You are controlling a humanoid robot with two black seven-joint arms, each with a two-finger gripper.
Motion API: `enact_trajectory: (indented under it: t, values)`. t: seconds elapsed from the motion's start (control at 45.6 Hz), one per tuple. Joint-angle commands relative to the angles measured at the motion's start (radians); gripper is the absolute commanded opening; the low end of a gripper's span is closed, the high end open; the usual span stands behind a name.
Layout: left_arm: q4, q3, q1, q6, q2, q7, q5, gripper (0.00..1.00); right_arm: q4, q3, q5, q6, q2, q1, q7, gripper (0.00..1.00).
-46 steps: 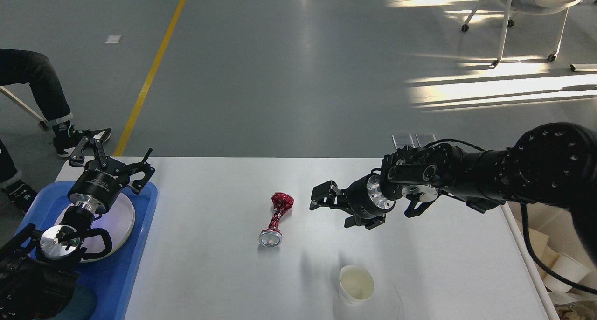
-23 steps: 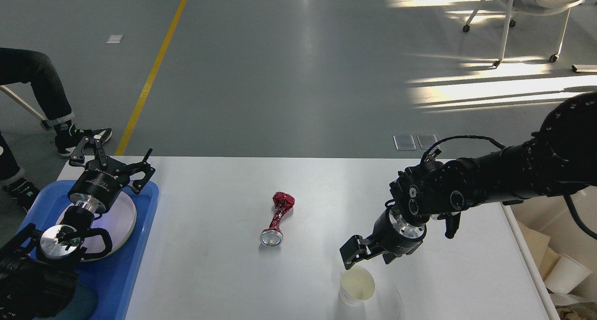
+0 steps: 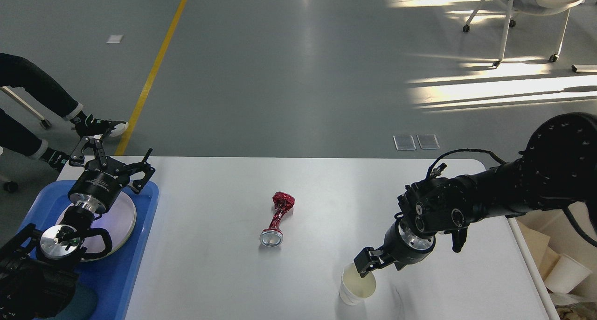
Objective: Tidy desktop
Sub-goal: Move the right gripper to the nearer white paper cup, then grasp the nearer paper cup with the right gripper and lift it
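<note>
The white desktop [image 3: 224, 273] carries a crushed red can [image 3: 278, 219] lying near its middle and an upright white paper cup [image 3: 356, 288] near the front edge. My right gripper [image 3: 367, 266] points down and to the left, with its fingertips at the cup's far rim. One finger seems to reach over the opening, and the gap between the fingers does not show. My left gripper [image 3: 113, 157] hangs open and empty over the far end of the blue tray [image 3: 135, 264] at the desktop's left edge.
A white plate [image 3: 122, 217] lies in the blue tray under my left wrist. Past the right edge stands a box [image 3: 536, 245] with paper cups [image 3: 563, 272]. A seated person's legs [image 3: 42, 96] are beyond the far left corner.
My right gripper swung from the desktop's middle down and forward to the paper cup's rim. The left arm stayed still. The person's feet shifted.
</note>
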Motion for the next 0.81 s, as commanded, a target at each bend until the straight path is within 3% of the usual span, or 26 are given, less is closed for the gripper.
enact_trajectory:
  t: [0.0, 0.175, 0.789]
  values:
    - [0.0, 0.0, 0.0, 0.0, 0.0, 0.0, 0.0, 0.96, 0.001, -0.046, -0.043, -0.049, 0.0, -0.005, 0.0, 0.26]
    - [0.0, 0.0, 0.0, 0.0, 0.0, 0.0, 0.0, 0.96, 0.008, -0.038, -0.046, -0.057, -0.008, -0.007, 0.003, 0.0]
    - [0.0, 0.0, 0.0, 0.0, 0.0, 0.0, 0.0, 0.96, 0.043, -0.011, -0.043, -0.054, -0.025, 0.047, 0.006, 0.0]
